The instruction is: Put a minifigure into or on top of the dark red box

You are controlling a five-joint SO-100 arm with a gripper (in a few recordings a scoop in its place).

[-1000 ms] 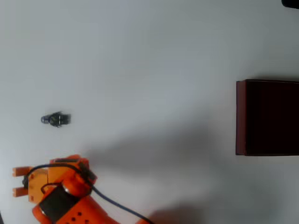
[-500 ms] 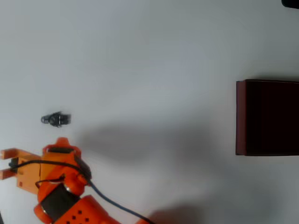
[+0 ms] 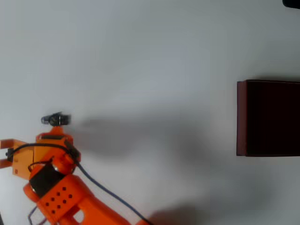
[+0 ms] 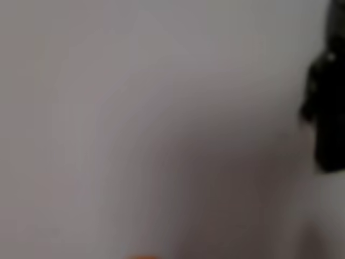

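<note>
Minifigure: the minifigure (image 3: 56, 120) lies on its side on the bare table (image 3: 150, 51), close to the left edge in the overhead view and roughly halfway up that edge. In the wrist view a blurred dark shape (image 4: 325, 108) at the right edge is probably the same figure, too soft to be sure.

Dark red box: the dark red box (image 3: 241, 117) sits at the right edge of the table in the overhead view, its dark interior showing nothing inside; it is well apart from the minifigure.

Gripper: the orange gripper (image 3: 5, 152) points nearly straight down at the table, just below the minifigure, with its fingertip almost touching it. The jaws are partly open, and nothing is held.

Done: nothing of the task itself; the arm is merely near the figure.

Left: line the jaws up on the minifigure, grasp it, carry it across the table, release it in or on the box.
</note>
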